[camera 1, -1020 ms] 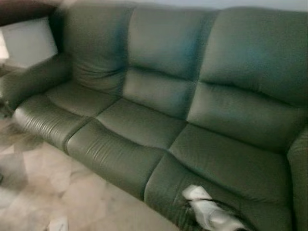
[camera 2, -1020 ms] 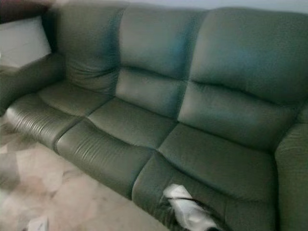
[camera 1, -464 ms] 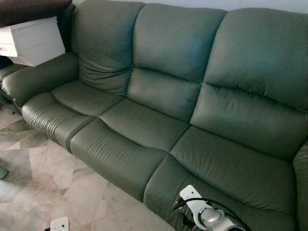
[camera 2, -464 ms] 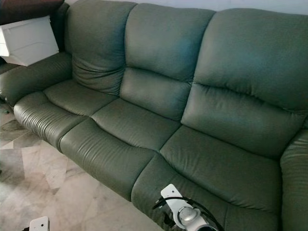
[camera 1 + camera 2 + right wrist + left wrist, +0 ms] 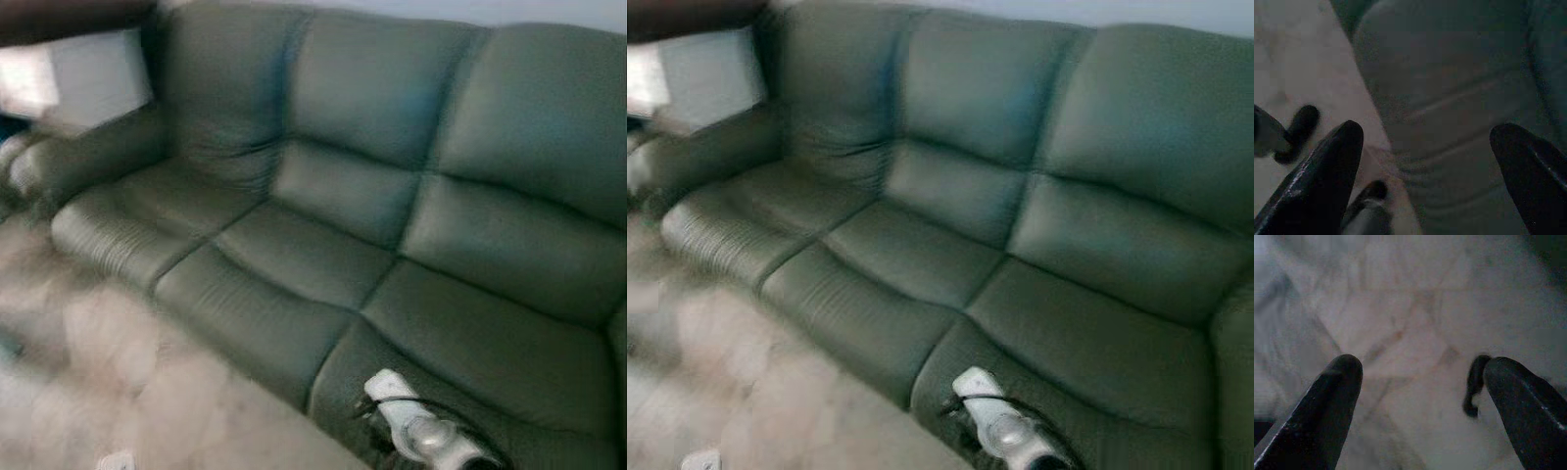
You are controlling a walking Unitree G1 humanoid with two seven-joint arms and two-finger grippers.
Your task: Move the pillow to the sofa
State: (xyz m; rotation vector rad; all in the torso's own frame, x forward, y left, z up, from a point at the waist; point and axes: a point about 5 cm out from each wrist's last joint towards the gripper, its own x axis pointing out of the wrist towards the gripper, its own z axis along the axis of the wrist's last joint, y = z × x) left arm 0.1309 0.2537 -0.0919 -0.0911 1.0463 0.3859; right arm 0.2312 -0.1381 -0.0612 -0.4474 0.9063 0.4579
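Green sofa (image 5: 392, 225) spans the blurred view; both grippers, left (image 5: 1420, 382) and right (image 5: 1425, 147), seemingly spread, hold nothing.

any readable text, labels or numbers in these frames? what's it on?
None readable.
Sofa: plain green upholstery, no tag or logo visible.
White cabinet beside it: blurred, no lettering made out.
Small white object on the floor: too blurred to tell whether it bears print.
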